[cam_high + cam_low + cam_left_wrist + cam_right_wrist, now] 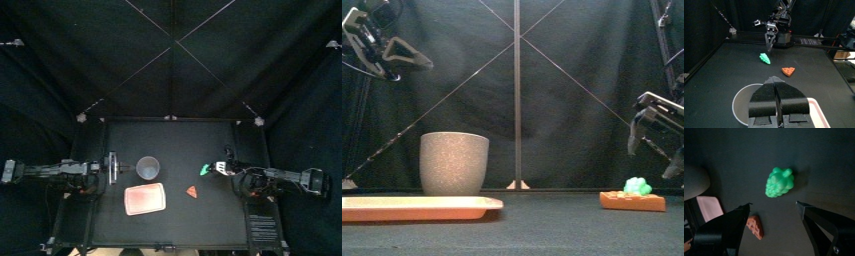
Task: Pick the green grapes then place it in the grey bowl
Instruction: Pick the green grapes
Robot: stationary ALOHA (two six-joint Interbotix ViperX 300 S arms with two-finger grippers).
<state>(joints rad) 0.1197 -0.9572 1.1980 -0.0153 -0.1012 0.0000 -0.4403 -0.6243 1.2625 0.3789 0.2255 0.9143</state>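
– How is the right gripper (773, 204) found?
– Its jaws are spread wide and nothing is gripped. The green grapes (779, 182) are framed in the gap between them, lying on the table below, untouched. In the front view the gripper is seen hung above the grapes, clear of them.

– And the left gripper (776, 85)?
– Its jaws are pressed together with nothing between them. It is held raised over the table's left side, near the grey bowl (453, 163).

– What is hidden or cut off?
– In the front view the lower part of the grapes is covered by an orange toy wedge (632, 201) lying in front of them; in the left wrist view the two are seen apart. In that same view part of the bowl's rim is covered by the left jaws, and the bowl's inside can be made out only in part. The pink tray (416, 207) is cut off at the front view's left edge.

– And the surface, the room?
– A black table (187, 140) is closed in by black curtains (80, 50). The bowl stands upright left of centre, with the tray laid flat just in front of it – the grapes lie well apart from both, on the right side.
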